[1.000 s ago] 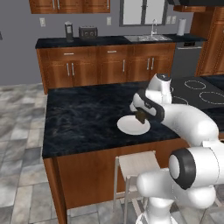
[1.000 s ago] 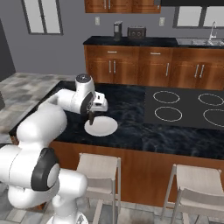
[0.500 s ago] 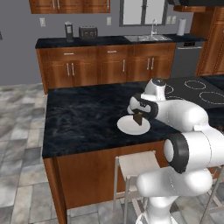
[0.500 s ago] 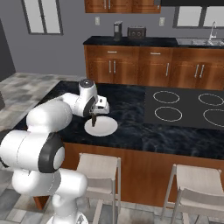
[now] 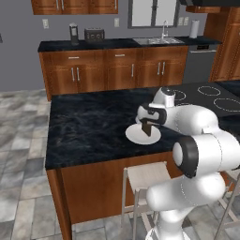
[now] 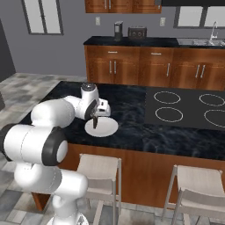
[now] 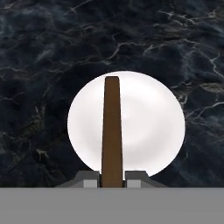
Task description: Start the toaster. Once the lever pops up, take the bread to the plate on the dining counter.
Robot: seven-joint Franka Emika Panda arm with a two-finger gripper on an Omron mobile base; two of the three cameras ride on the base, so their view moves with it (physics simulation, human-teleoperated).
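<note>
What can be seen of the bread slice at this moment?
The bread is a small, thin, dark brown slice, seen edge-on in the hand view as a narrow upright strip. It is clamped between the fingers of the shut gripper, hanging over the middle of the round white plate on the black marbled dining counter. In the left base view its flat face shows just above the plate. Whether its lower edge touches the plate cannot be told.
</note>
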